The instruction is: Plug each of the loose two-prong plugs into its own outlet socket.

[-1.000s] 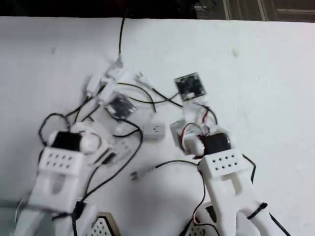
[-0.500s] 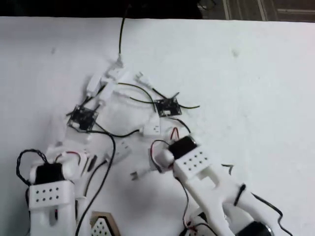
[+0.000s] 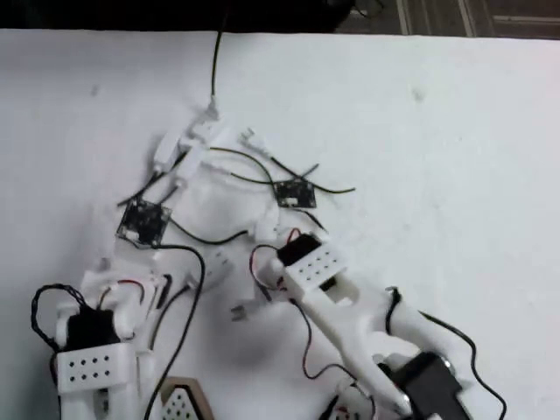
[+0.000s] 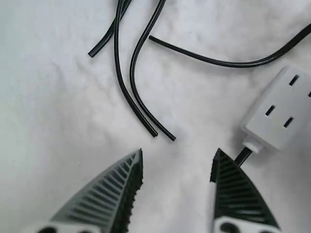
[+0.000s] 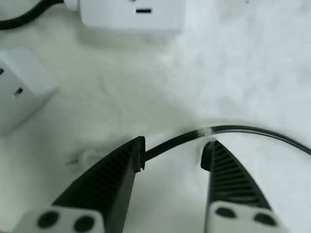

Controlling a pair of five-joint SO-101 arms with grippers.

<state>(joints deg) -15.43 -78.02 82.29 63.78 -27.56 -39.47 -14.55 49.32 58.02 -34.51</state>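
Right tool (image 5: 173,145) stands wide open, its jaws straddling the black cord (image 5: 243,130) just behind the loose plug (image 5: 80,158), which lies flat on the counter (image 3: 455,131) with its prongs pointing away from the tool. Nothing is gripped yet. An outlet socket (image 5: 131,12) sits a little beyond the plug, with a second socket block (image 5: 19,87) off to one side.

Over the last second the right arm has moved in toward the middle of the counter and come down over this cord, while the left arm has drawn back toward the near edge. The left tool (image 4: 178,154) is also spread wide and holds nothing. It hangs over bare counter near two cut cable ends (image 4: 146,111), with another socket block (image 4: 284,111) just beside one jaw.

By my judgement the right arm has taken over the pick and the left has cleared room for it. The step in hand is the first grasp, and no plug looks seated so far. Closing here would catch the cord and not the plug body, so the prongs may droop or twist on the way to the socket
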